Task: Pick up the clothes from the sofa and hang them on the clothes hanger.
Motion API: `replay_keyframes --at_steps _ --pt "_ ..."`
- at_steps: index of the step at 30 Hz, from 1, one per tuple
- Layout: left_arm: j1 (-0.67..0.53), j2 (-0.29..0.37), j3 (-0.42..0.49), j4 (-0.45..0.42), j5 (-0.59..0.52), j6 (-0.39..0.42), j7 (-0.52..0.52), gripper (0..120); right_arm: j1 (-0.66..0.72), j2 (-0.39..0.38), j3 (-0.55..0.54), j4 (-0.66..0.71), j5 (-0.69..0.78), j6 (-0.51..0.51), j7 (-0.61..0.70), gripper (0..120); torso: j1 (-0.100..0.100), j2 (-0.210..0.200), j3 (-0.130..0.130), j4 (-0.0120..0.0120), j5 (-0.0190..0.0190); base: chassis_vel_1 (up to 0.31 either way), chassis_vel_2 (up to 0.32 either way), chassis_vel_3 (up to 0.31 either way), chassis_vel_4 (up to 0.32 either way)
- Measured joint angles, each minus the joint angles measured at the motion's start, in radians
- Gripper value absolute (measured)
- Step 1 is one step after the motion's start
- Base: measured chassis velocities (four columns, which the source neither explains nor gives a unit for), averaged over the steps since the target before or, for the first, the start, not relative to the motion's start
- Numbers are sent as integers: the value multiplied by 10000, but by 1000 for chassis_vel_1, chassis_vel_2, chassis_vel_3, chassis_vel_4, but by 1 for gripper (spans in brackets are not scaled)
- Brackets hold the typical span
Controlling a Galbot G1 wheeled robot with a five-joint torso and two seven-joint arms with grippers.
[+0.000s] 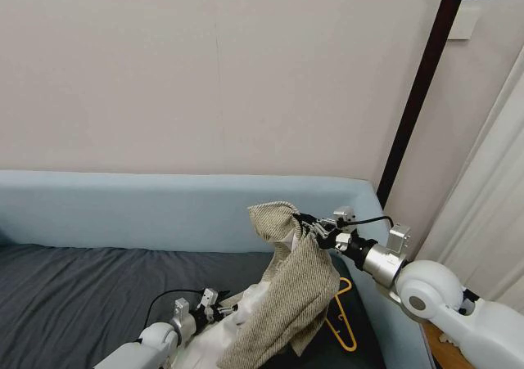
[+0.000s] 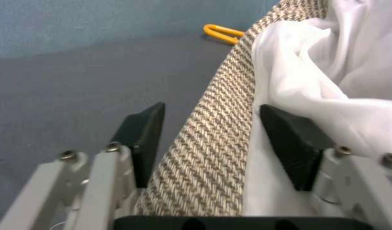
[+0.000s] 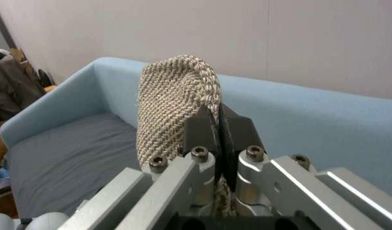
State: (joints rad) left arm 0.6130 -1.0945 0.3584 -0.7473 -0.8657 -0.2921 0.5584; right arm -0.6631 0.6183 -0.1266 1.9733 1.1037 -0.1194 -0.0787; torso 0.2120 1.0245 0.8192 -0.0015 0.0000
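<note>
A beige woven garment hangs lifted above the sofa seat, with white fabric bunched beneath it. My right gripper is shut on the garment's top fold, and the right wrist view shows its fingers pinching the weave. My left gripper sits low at the garment's left edge. It is open in the left wrist view, with the woven cloth and the white fabric lying between its fingers. A yellow hanger lies on the seat beside the garment.
The light blue sofa has a dark grey seat stretching left. A dark rack pole rises at the right behind the sofa arm, with a pale curtain beyond it. A plain wall stands behind.
</note>
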Motion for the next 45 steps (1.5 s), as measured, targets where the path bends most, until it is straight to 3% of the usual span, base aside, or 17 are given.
replay_keyframes --at_steps 15,27,35,37,38,42,45 --pt "244 320 -162 -296 4 -123 -74 1 -142 -9 -35 72 2 -15 103 0 0 0 0 0 -1 0 0 0 0" --pt "541 397 -779 -615 -4 -405 -392 0 -205 -15 13 122 2 -17 120 0 0 0 0 0 -3 0 0 0 0" --pt "1209 1304 -2266 -3044 -868 -515 -1305 0 -218 185 191 11 -106 61 174 0 0 0 0 0 0 0 0 0 0" --pt "1543 1684 -2680 -4023 -1037 -515 -1593 0 -223 270 248 -31 -165 97 304 0 0 0 0 0 -2 0 0 0 0" --pt "1543 1684 -2680 -4023 -1037 -515 -1593 0 -223 270 248 -31 -165 97 304 0 0 0 0 0 -2 0 0 0 0" --pt "2133 2290 -3481 -5681 -1399 -463 -2137 0 -197 503 318 -109 -321 112 741 0 0 0 0 1 -3 0 0 0 0" --pt "2345 2599 -3873 -6295 -1472 -462 -2358 0 -106 641 314 -174 -419 133 969 0 0 0 0 -2 -2 0 0 0 0"
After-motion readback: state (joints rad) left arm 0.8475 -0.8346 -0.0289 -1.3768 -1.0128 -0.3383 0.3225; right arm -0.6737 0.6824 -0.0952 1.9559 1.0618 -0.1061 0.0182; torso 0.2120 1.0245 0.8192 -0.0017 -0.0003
